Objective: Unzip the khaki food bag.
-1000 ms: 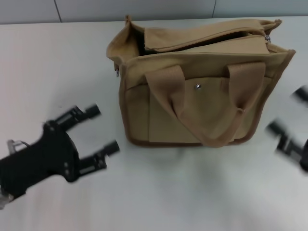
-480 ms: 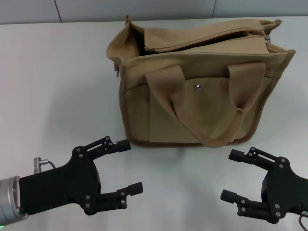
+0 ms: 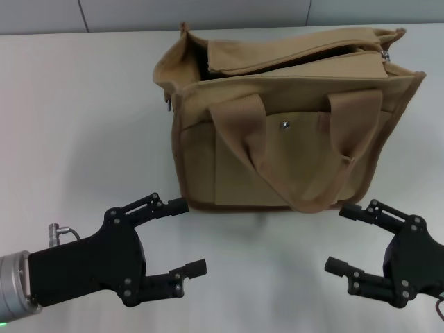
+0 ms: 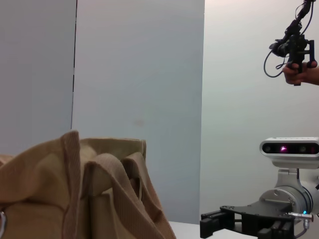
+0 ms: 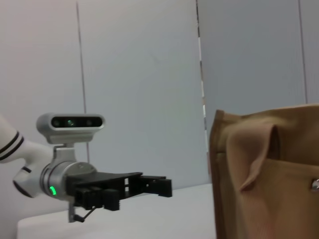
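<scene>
The bag (image 3: 291, 118) stands upright at the bench's (image 3: 76, 111) far centre, its top zip gaping. Your left hand (image 3: 182, 236) and right hand (image 3: 343, 239) hover nearside, fingers spread, clear of the fabric.

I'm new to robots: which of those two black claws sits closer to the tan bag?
Neither clearly: the left hand's upper finger nearly reaches the boxy tan canvas bag's bottom corner, and so does the right hand's.

Left end effector (image 3: 184, 238) gapes wide; right end effector (image 3: 341, 238) likewise.
</scene>
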### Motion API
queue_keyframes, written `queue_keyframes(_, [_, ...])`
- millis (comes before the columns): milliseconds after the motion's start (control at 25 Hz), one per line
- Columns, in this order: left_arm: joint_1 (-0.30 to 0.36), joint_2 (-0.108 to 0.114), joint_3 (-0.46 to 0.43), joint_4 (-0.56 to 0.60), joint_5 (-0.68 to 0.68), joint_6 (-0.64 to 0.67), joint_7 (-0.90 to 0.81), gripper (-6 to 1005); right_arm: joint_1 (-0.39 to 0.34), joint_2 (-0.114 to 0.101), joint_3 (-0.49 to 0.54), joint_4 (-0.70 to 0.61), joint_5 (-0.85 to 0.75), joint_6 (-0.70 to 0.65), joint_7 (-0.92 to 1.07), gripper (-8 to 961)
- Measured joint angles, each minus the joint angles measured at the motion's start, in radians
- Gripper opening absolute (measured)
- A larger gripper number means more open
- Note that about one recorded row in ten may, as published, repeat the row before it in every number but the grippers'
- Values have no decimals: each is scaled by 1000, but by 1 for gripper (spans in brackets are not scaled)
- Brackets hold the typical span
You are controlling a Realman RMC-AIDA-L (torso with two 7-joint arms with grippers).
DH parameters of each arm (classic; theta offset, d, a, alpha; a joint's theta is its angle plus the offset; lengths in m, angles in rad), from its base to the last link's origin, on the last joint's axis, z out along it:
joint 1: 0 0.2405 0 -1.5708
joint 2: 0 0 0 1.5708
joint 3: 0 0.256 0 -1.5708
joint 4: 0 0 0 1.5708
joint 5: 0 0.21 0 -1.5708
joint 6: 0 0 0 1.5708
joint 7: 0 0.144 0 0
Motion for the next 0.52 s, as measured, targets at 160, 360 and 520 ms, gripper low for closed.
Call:
queue_keyframes(160, [-3, 0, 0, 0, 0, -1, 2, 841, -4, 2, 37, 2, 0, -2, -37, 799])
queue_keyframes(360, [-5, -2, -2, 0, -3, -4, 2, 841, -5, 3, 56, 6, 0, -9, -50, 799])
queue_keyframes(520, [-7, -4, -4, 0, -4, -16, 2, 841, -5, 3, 61, 5, 1, -11, -50, 799])
